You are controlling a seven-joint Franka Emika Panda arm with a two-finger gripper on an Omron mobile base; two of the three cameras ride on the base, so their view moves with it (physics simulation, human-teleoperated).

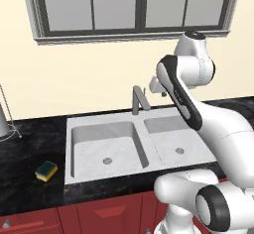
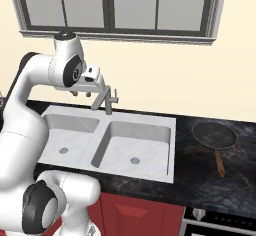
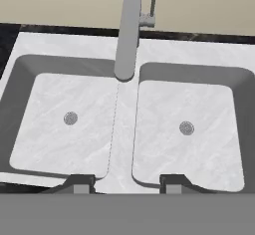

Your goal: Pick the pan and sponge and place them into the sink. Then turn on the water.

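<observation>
In the left base view the arm covers the right basin's near right corner of the sink [image 1: 99, 121], and in the hand view the gripper [image 3: 127, 181] is cut off low (only its fingertips [image 3: 81, 181] rise), grip undeterminable.

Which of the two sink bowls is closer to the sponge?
The left bowl of the sink is closer: the green and yellow sponge lies on the black counter just beside it. The right bowl is farther, past the divider.

Sink [image 3: 74, 45]: light grey marbled stone look, smooth, matt. Faucet [image 3: 127, 35]: grey metal, dull. Countertop [image 2: 210, 180]: black veined stone, glossy. Pan [image 2: 215, 135]: matt black. Sponge [image 1: 46, 170]: green/yellow.
</observation>
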